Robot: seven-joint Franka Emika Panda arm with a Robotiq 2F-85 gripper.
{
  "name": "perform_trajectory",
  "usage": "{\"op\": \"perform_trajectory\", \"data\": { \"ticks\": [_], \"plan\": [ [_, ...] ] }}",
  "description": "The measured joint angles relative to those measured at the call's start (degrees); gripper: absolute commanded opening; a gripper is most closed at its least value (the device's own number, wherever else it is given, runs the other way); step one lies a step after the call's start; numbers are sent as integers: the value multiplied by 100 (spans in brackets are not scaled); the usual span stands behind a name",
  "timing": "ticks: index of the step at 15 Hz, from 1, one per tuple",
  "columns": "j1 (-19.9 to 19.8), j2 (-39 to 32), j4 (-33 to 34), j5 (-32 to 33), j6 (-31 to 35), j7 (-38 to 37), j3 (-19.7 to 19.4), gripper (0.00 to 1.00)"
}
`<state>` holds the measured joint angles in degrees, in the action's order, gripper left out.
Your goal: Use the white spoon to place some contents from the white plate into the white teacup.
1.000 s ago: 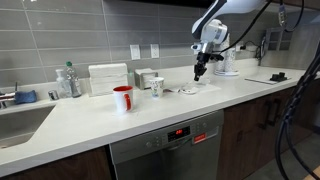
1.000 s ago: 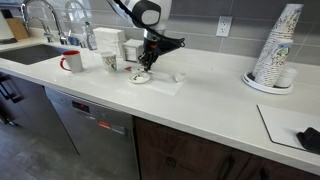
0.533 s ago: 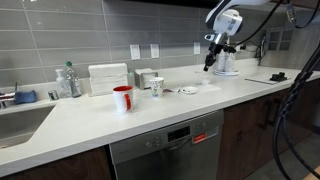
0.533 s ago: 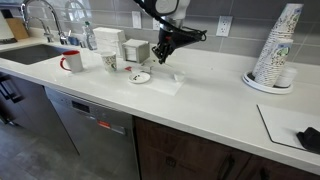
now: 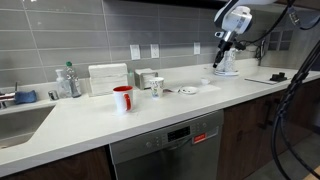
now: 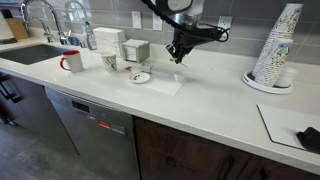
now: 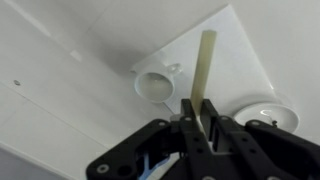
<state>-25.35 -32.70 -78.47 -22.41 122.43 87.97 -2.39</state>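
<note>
Closest to your wrist camera, the gripper [image 7: 200, 120] has its dark fingers pressed against both sides of the white spoon [image 7: 207, 65], pinching the shaft, which runs straight away from you over the counter. You cannot tell whether the spoon's end carries anything. Below it, the white teacup [image 7: 158, 83] stands upright on a pale mat [image 7: 235, 50], just to the left of the shaft in this view, with its small handle turned toward the spoon. The white plate [image 7: 265, 115] lies flat to the right of the gripper, apart from the teacup, at the mat's edge. In an exterior view your gripper [image 6: 178, 57] hangs above the counter [image 6: 210, 100], over the teacup [image 6: 178, 77], with the plate [image 6: 139, 77] off to one side and showing dark bits in its middle. Further along the same counter stand a taller white cup [image 6: 109, 62] and a white mug with a red handle [image 6: 72, 62], well apart from the mat. A stack of paper cups [image 6: 275, 50] stands at the other end, and a dishwasher [image 6: 100, 125] sits under the counter's front edge.
</note>
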Motion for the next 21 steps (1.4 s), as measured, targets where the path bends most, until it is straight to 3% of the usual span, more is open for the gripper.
{"op": "perform_trajectory", "data": {
  "ticks": [7, 21],
  "plan": [
    [295, -450, 240, 825, 659, -1178, -112, 3],
    [992, -794, 635, 3064, 689, -2697, -436, 3]
  ]
}}
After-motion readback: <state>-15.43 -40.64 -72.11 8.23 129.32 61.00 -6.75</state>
